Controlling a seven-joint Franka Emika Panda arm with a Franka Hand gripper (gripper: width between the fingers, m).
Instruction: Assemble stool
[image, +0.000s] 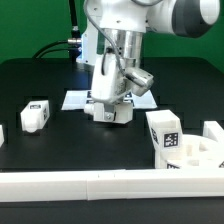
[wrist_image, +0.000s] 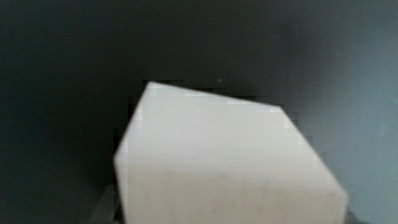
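Observation:
A white block stool leg (image: 108, 112) stands at the table's middle, at the front edge of the marker board (image: 75, 100). My gripper (image: 110, 104) is down over this leg and shut on it. In the wrist view the leg (wrist_image: 222, 160) fills the lower middle of the picture and hides the fingertips. A second tagged leg (image: 35, 115) lies at the exterior view's left. A third tagged leg (image: 165, 130) stands at the right, on the round seat (image: 205, 150), which is partly cut off by the picture's edge.
A long white rail (image: 100, 186) runs along the table's front edge. A small white piece (image: 2, 133) shows at the far left edge. The table top is black cloth, with cables and a green wall behind the arm.

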